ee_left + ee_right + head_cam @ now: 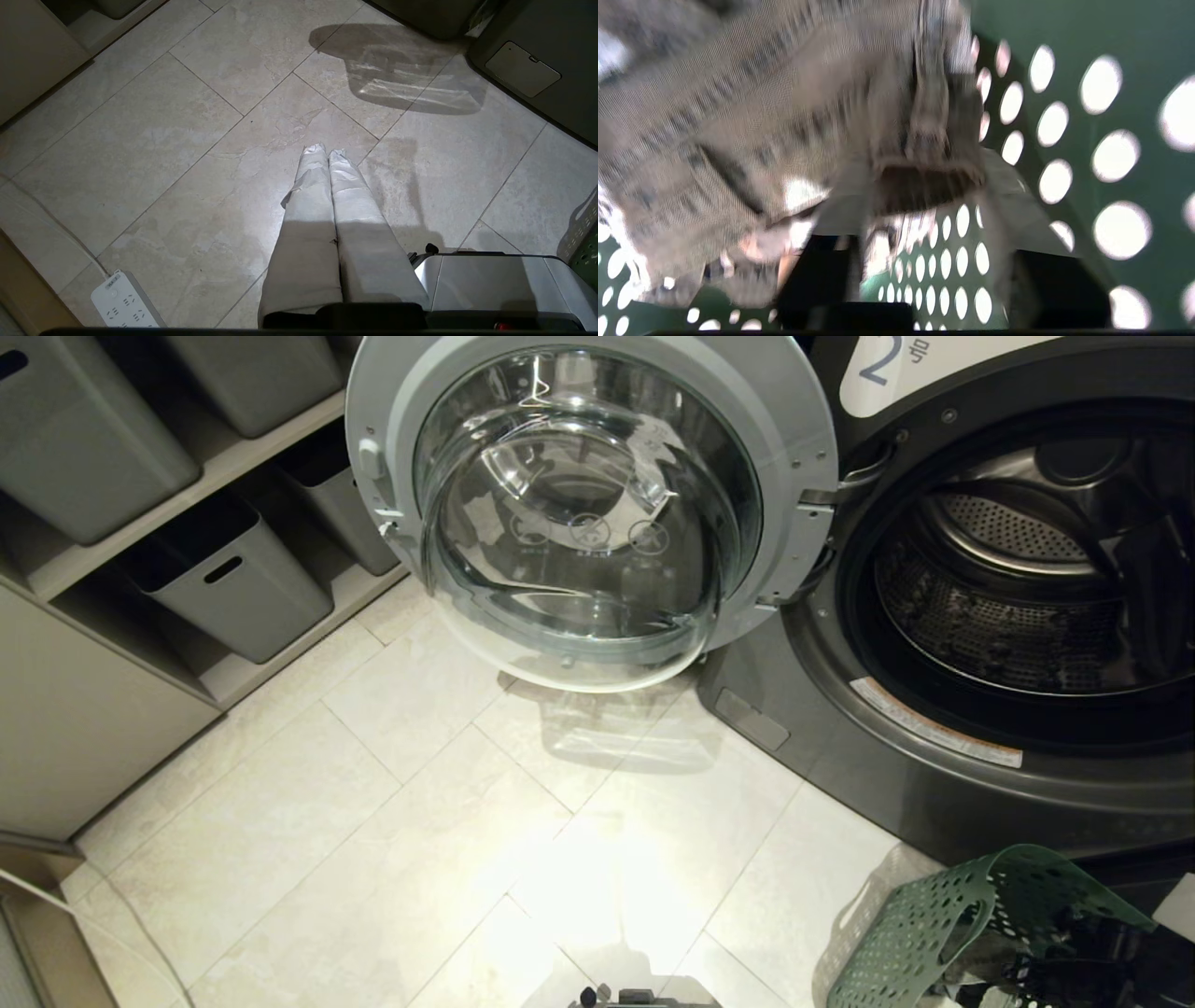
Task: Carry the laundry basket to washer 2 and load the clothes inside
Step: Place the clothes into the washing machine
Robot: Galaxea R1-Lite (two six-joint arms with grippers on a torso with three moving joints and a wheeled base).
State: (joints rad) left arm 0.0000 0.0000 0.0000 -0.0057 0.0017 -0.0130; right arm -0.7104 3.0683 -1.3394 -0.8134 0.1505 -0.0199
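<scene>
The dark green laundry basket [920,933] stands on the floor at the lower right, just in front of washer 2 [934,775]. The washer's round glass door [588,504] is swung wide open to the left, and the steel drum [1008,616] shows. My right gripper [924,182] is down inside the basket [1083,154], its wrapped fingers [1008,205] closing on a fold of the grey-beige patterned clothes [738,121]. In the head view only the dark arm [1083,961] shows in the basket. My left gripper [325,151] hangs shut and empty over the floor tiles.
Grey storage bins [229,583] fill beige shelves on the left. The open door overhangs the tiles in the middle. A white power strip [122,303] with its cable lies on the floor at the left. My base's silver corner [490,280] sits beside the left gripper.
</scene>
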